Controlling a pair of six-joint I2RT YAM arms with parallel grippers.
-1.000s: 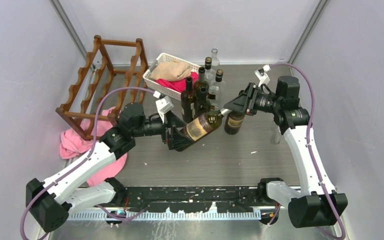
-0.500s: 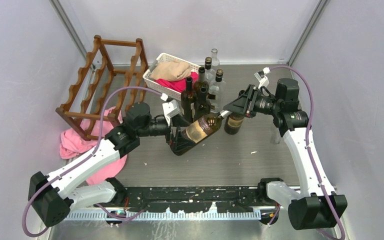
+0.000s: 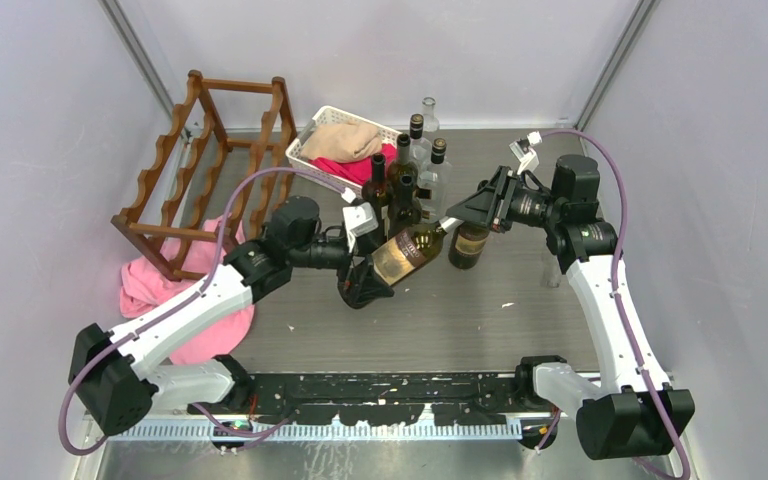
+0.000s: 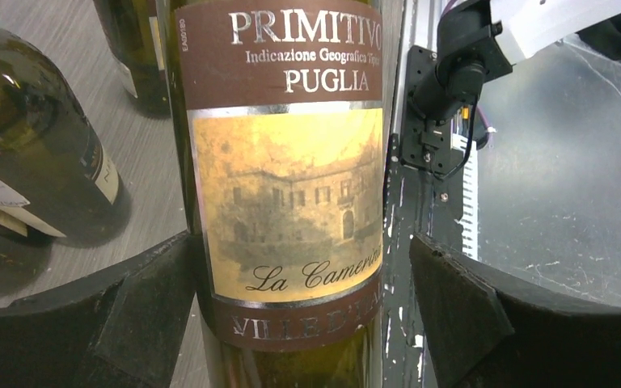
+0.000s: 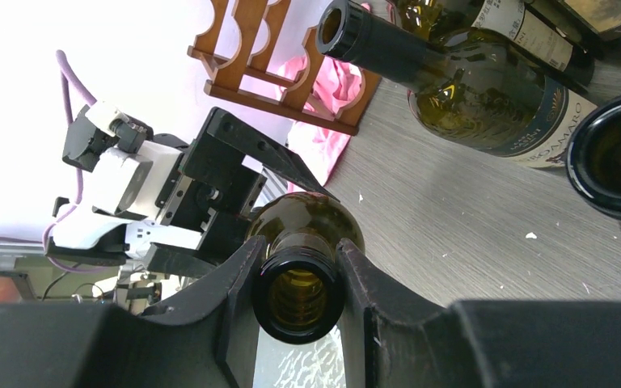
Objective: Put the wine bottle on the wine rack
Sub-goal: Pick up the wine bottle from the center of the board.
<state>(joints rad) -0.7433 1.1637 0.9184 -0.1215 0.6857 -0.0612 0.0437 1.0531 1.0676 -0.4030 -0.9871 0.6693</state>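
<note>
The wine bottle (image 3: 405,252) is dark green with a brown and yellow label and hangs tilted above the table, neck up to the right. My right gripper (image 3: 452,220) is shut on its neck, and in the right wrist view (image 5: 297,271) the fingers press both sides of the mouth. My left gripper (image 3: 365,282) is open around the bottle's lower body (image 4: 287,186). Its left finger lies against the glass and a gap shows at the right finger (image 4: 453,307). The reddish-brown wine rack (image 3: 205,165) stands at the far left.
A white basket (image 3: 312,150) with cloths sits next to the rack. Several upright bottles (image 3: 402,180) stand behind the held bottle, and one more (image 3: 468,246) below my right gripper. A pink cloth (image 3: 160,290) lies in front of the rack.
My left arm has come down a little and its open fingers are still around the bottle's lower body. The right gripper and the bottle have barely moved.
</note>
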